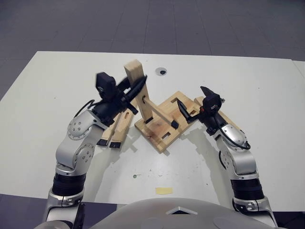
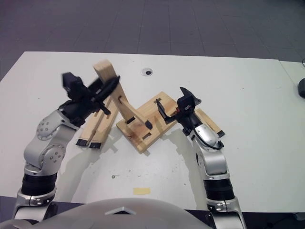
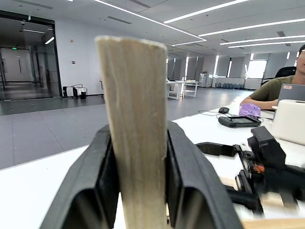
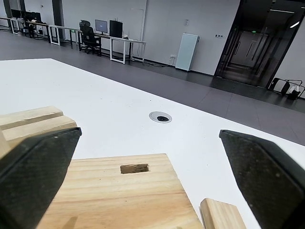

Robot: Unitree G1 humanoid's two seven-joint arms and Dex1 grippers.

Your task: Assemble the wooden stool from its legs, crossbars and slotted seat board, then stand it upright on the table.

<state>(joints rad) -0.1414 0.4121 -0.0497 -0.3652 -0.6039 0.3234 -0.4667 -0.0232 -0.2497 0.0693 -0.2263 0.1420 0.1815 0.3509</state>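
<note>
Left wrist view: left gripper (image 3: 139,138) is clamped flat on a leg (image 3: 131,81), which stands up off the seat board (image 1: 159,136) mid-table. Right gripper (image 1: 194,102) hangs wide open by the board's right side. Wood looks light, stiff and a bit slick. I'd grab low, near the joint.

Pale wood leg (image 3: 136,119), tan seat board (image 1: 159,136), white table (image 1: 47,86)

The left gripper (image 1: 135,89) clasps an upright leg (image 1: 134,71) standing on the slotted seat board (image 1: 162,136); the right gripper (image 1: 193,102) hovers, fingers spread, at the board's right edge. Three loose legs (image 1: 119,130) lie beside the board on the white table (image 1: 57,86).
</note>
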